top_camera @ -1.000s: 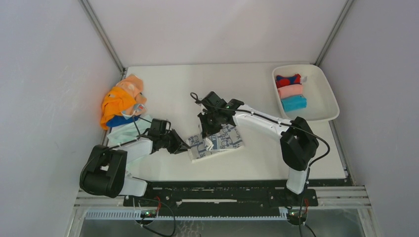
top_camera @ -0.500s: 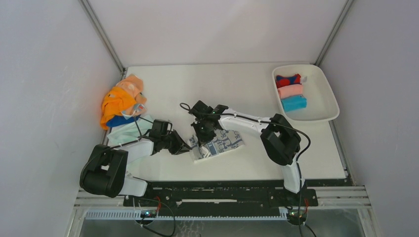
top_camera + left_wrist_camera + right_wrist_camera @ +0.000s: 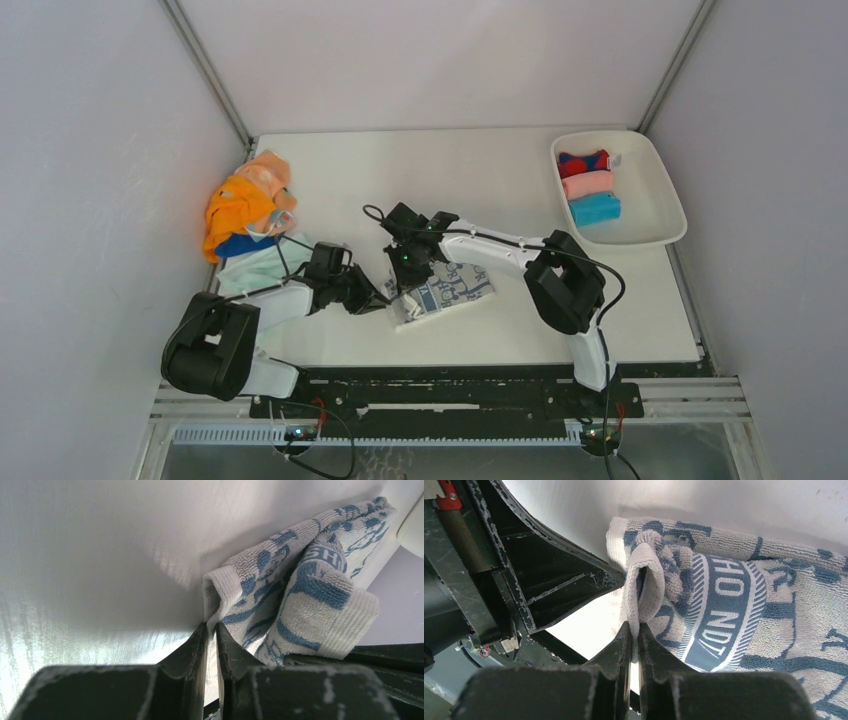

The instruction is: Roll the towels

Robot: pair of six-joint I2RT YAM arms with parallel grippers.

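Note:
The white towel with blue-grey print (image 3: 447,290) lies partly folded on the table in front of both arms. My left gripper (image 3: 211,625) comes in low from the left and is shut on the towel's white left hem (image 3: 216,582). My right gripper (image 3: 634,625) reaches over from the right and is shut on a raised fold of the same towel (image 3: 644,580), right beside the left fingers (image 3: 569,587). Both grips sit at the towel's left end (image 3: 398,292). More towels lie heaped at the left: orange (image 3: 236,210), peach-pink (image 3: 268,170), bright blue (image 3: 240,245) and pale mint (image 3: 252,270).
A white plastic tray (image 3: 652,190) stands at the back right. It holds three rolled towels in a row: red-and-blue (image 3: 583,162), pink (image 3: 587,185) and blue (image 3: 594,209). Grey walls close in the left, back and right sides of the table.
My right gripper has moved left and nearer with the towel's fold, so the towel now looks narrower and bunched at its left end. The left jaws have closed a little further on the hem.

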